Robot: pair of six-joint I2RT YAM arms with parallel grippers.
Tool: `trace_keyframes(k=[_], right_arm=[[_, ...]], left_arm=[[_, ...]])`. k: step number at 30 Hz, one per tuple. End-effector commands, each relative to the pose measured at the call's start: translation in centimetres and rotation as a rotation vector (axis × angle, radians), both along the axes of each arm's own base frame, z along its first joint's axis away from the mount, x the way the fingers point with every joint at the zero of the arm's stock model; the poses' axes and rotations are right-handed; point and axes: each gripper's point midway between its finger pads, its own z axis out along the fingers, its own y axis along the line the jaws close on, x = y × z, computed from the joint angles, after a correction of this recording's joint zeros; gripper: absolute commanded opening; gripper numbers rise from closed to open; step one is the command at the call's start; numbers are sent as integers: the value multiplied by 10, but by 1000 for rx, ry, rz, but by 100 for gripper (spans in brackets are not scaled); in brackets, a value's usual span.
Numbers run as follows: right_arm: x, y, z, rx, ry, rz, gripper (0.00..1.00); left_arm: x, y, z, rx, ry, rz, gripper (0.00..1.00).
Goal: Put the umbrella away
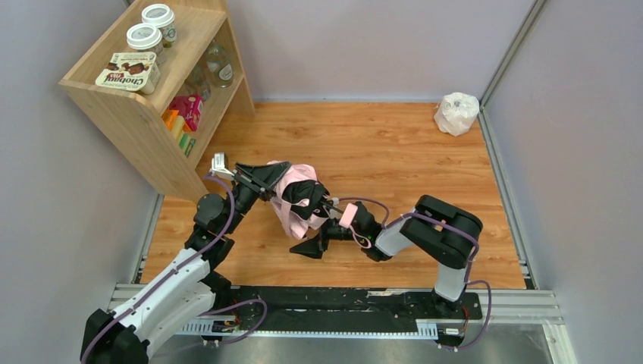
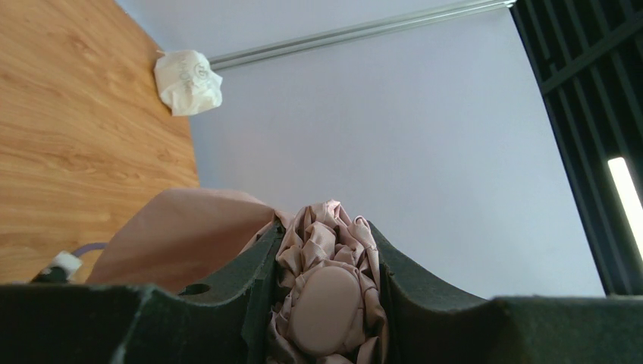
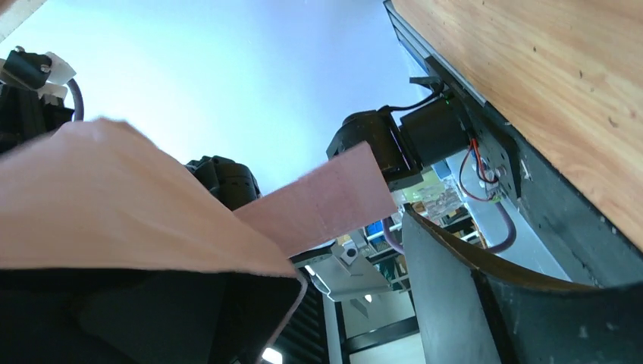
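On the pale wooden shelf unit at the far left of the wood-grain surface, the only writing that reads is "Chobani", printed on a flat cardboard carton lying on the top board. Two white-lidded glass jars stand behind the carton; their labels are too small to read.

Near the middle of the surface, between the two arms, is the pale pink fabric folding umbrella. Its loose canopy is bunched at the left gripper, and its small pink handle points toward the right arm.

The left wrist view shows the left gripper clamped on the umbrella. The crumpled fabric and a round pink cap are pressed between its two dark fingers.

The right gripper stands wide open just beside the handle end, one dark finger low on the near side of the fabric. In its own camera, a fold of the pink canopy drapes over one finger. A flat pink strap crosses the gap toward the other finger. The jaws pinch nothing, though the fabric may be resting on that first finger.

A small crumpled white plastic bag sits in the far right corner, well apart from the umbrella. Its faint print cannot be read.
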Motion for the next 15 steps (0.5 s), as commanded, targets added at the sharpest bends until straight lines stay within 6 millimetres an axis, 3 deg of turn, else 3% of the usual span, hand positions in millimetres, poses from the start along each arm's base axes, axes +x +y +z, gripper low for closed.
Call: trace_keyframes(k=[1,7,11,15], right_arm=[[20,5,36,217,163,-101,80],[33,1,24,230,145,-178,81],[42,-31,-7,118,136,-299,98],[30,-46,-27,33,118,-271,100]], left_arm=[[-14,3,62,-134,-156,-37,0],[-21,8,71,-144,-181,-35,0],[-24,9,75,-146,-188,-35,0],[-24,9,80,-144,-196,-35,0]])
